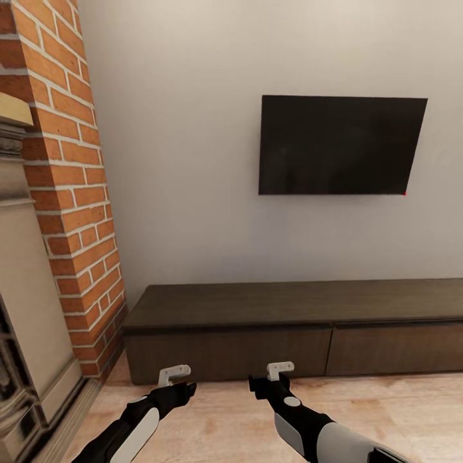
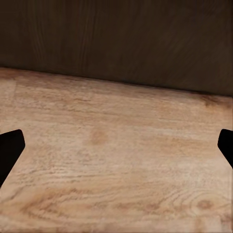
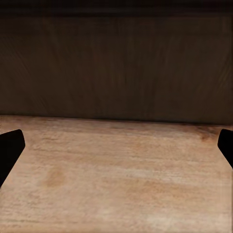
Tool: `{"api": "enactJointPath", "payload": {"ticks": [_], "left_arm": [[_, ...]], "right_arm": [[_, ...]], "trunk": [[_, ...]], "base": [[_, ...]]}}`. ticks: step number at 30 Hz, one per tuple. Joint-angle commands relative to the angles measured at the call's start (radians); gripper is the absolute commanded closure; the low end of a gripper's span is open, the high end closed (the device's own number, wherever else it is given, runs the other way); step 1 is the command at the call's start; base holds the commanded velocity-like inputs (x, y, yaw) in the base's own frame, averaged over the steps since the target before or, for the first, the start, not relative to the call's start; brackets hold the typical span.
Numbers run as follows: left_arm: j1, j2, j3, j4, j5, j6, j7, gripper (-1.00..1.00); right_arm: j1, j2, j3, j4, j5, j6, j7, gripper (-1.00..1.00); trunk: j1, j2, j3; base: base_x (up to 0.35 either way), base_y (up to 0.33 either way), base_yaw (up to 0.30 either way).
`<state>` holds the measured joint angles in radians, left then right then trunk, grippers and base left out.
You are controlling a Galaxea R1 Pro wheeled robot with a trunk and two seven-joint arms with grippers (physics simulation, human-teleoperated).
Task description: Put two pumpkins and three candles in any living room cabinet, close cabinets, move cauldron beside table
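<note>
1. Far left in the head view: brick column (image 1: 71,193) and a pale fireplace surround (image 1: 26,302). Nothing of the task is on them.
2. Your left end effector (image 1: 177,381) hangs low over the wood floor (image 1: 399,411), just short of the cabinet (image 1: 289,334). Its fingers (image 2: 9,150) sit at the far edges of the left wrist view, so it is wide open and holds nothing.
3. The right end effector (image 1: 278,376) is beside it, same height, also near the cabinet's left drawer front (image 1: 228,350). Fingers (image 3: 9,148) are spread wide with bare floor between them; it is empty too.
4. The cabinet runs along the wall under the dark TV (image 1: 341,145). Both visible drawer fronts sit flush, so it reads as closed.
5. Step in hand, my guess: you are parked facing the cabinet with empty hands, either about to open a drawer or checking closure. No pumpkins, candles, cauldron or desk to place from here.
6. Next move calls for either working a handleless drawer front open by its top edge, or turning away to fetch an item.
7. View difference: the head view gives the whole unit, the top and the seam between drawers (image 1: 329,350). The wrist views give only close wood grain of the front panel (image 3: 116,63) and the floor line (image 2: 116,145).
</note>
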<state>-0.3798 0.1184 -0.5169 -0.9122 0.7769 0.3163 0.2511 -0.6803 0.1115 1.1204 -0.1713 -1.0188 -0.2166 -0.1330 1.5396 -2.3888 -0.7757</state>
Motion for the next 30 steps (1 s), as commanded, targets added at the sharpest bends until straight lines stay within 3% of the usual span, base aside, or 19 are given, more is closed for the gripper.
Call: {"api": "enactJointPath", "payload": {"ticks": [1, 4, 20, 23, 26, 30], "left_arm": [[-0.001, 0.001, -0.005, -0.002, 0.010, 0.003, 0.010, -1.00], [-0.001, 0.002, -0.005, -0.002, 0.009, 0.032, 0.010, -1.00], [-0.003, 0.001, -0.004, -0.002, 0.009, 0.038, 0.010, -1.00], [-0.004, 0.001, -0.003, -0.001, 0.009, 0.068, 0.010, -1.00], [-0.006, 0.000, -0.003, -0.002, 0.008, 0.110, 0.010, -1.00], [-0.007, -0.001, -0.003, 0.002, 0.009, 0.148, 0.011, -1.00]], "right_arm": [[-0.001, 0.000, 0.009, -0.001, -0.007, -0.003, -0.005, -1.00], [-0.001, 0.000, 0.009, -0.001, -0.007, -0.003, -0.005, -1.00], [-0.001, -0.001, 0.009, -0.001, -0.007, -0.003, -0.005, -1.00], [-0.001, 0.000, 0.009, -0.001, -0.007, 0.000, -0.005, -1.00], [-0.001, 0.001, 0.008, -0.001, -0.007, 0.028, -0.005, -1.00], [-0.001, 0.004, 0.006, -0.001, -0.010, 0.143, 0.001, -1.00]], "trunk": [[-0.004, 0.007, 0.002], [-0.016, 0.028, 0.011], [-0.077, 0.140, 0.062], [-0.088, 0.161, 0.071], [-0.100, 0.182, 0.080], [-0.115, 0.210, 0.093]], "base": [[0.000, 0.000, 0.000], [0.000, 0.000, 0.000], [0.000, 0.000, 0.000], [0.000, 0.000, 0.000], [0.000, 0.000, 0.000], [0.000, 0.000, 0.000]]}}
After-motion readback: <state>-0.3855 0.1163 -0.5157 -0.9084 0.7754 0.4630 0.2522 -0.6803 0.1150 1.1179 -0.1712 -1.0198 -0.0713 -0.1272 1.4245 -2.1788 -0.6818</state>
